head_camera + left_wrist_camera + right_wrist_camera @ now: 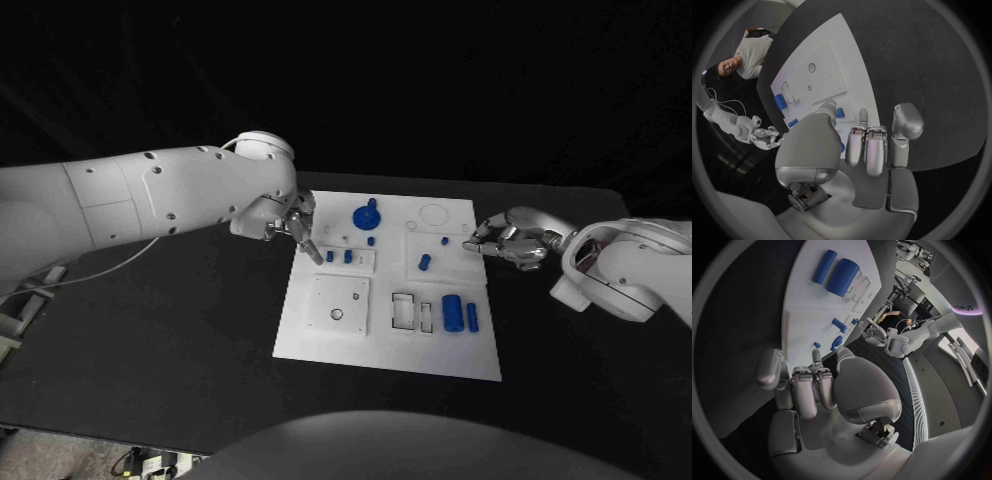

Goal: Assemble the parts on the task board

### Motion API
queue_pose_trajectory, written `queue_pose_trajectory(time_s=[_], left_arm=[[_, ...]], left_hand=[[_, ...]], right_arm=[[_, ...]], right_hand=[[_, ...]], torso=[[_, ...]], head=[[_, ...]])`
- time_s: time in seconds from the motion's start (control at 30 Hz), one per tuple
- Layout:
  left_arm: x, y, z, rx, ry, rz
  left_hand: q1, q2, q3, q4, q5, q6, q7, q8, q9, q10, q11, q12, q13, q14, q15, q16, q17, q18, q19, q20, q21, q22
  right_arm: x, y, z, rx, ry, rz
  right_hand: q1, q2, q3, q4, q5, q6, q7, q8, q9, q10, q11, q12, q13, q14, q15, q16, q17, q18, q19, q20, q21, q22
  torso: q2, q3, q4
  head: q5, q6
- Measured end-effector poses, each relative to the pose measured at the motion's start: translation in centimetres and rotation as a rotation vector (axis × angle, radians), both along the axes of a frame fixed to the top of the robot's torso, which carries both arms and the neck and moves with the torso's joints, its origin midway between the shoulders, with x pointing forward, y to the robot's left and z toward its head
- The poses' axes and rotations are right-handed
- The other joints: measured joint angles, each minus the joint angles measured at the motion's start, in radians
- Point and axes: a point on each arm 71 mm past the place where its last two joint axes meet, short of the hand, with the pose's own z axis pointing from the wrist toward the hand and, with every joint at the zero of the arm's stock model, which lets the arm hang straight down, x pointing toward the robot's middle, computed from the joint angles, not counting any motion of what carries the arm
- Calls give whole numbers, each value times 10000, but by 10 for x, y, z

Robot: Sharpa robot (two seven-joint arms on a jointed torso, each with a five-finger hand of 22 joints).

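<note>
The white task board lies mid-table. On it are a round blue knob, small blue pegs, a thick blue cylinder and a thin one. My left hand hovers over the board's left edge near the far corner. One of its fingers points down beside the pegs, and I see nothing in it. At the board's right edge my right hand has its fingers partly curled, their tips close to a small peg. I see nothing held in it.
The board carries a square raised plate with holes, and rectangular slots beside the cylinders. Black table surrounds the board on all sides.
</note>
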Motion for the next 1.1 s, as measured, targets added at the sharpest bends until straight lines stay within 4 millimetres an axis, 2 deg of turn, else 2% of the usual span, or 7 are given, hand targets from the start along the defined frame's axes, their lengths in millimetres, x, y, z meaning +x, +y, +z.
queue_pose_trajectory(time_s=[0.13, 0.23, 0.37, 0.5, 0.63, 0.83, 1.1], left_arm=[[0, 13, 25, -498, -19, 167], [-2, 19, 33, -1016, 21, 177], [-7, 11, 38, -1701, -260, -204], [-10, -2, 41, -2221, -994, -763], [-13, -22, 41, -2662, -2295, -1746], [-17, -56, 23, -2959, -4397, -3712], [-10, -75, 6, -2920, -6521, -5084]], left_hand=[[1220, 122, -365, 75, 0, -790, 251, -92, -298, -2309, 291, -2017, -224, -786, 287, -1444, -1, 1, 59, 103, 496, -1], [2047, 260, -628, 203, 255, -1096, 393, 21, -652, -6931, 571, -5969, -2911, -1875, 507, -2657, -185, -1, 450, 288, 1344, -1], [2307, 272, -1004, 244, 545, -1546, 514, -53, -1348, -8344, 828, -7423, -4090, -2274, 697, -3380, -897, 0, 561, 414, 1619, -1], [2474, 371, -974, 247, 621, -1366, 530, 3, -1877, -8817, 937, -7903, -4634, -2539, 713, -3926, -1620, 0, 584, 535, 1744, -1], [2927, 104, 335, 260, 621, -1183, 170, -287, -2936, -9286, 892, -9107, -5985, -2245, 735, -4214, -2376, -1, 793, 531, 2102, -2], [3098, -333, 2047, 190, 968, 311, -321, -1255, -5289, -8184, 262, -10723, -8853, -1141, 261, -3726, -2808, -160, 1219, 119, 2914, -2], [3135, -374, 2262, 52, 1119, 1568, -184, -1635, -6402, -7033, 284, -11311, -10383, -367, -96, -2829, -2116, -310, 1224, -81, 3644, -3]], right_arm=[[0, -1, 0, 13, -27, -4], [0, -1, 0, 29, -53, -5], [0, -1, 1, 62, -106, 4], [-1, -1, 1, 110, -147, 35], [-2, -1, 1, 187, -212, 73], [-5, 0, 2, 402, -453, 190], [-8, -1, 4, 623, -743, 283]], right_hand=[[0, 0, 0, 0, 0, 0, 0, 0, 0, 0, 0, 0, 0, 0, 0, 0, 0, 0, 0, 0, 0, 0], [0, 0, 0, 0, 0, 0, 0, 0, 0, 0, 0, 0, 0, 0, 0, 0, 0, 0, 0, 0, 0, 6], [0, 0, 0, 0, 0, 0, 0, 0, 0, 0, 0, 0, 0, 0, 0, 0, -1, -1, 0, 0, 0, 8], [0, 0, 0, 0, 0, 0, 0, 0, 0, 0, 0, 0, 0, 0, 0, 0, -1, -1, 0, 0, 0, 8], [1, -1, 0, 0, 0, 0, 0, 0, 0, 0, 0, -119, 1, 0, 0, 0, -2, -1, 0, 0, 0, 7], [83, -47, 0, 0, 0, 0, 0, 0, 0, 0, 0, -121, 1, 0, 0, 0, -2, -1, 0, 0, 0, 6], [172, -66, 29, -29, 0, 0, 0, 0, 0, 0, 0, -120, 3, 0, 0, 0, -3, -1, 0, 0, 55, 5]], torso=[[-1, -1, 2], [-3, -2, 3], [-3, -7, 8], [6, -18, 2], [15, -18, -2], [15, -13, -4], [20, -5, -11]], head=[[-28, 0], [-64, 0], [-101, 0], [-131, 0], [-185, 0], [-276, 0], [-351, 0]])
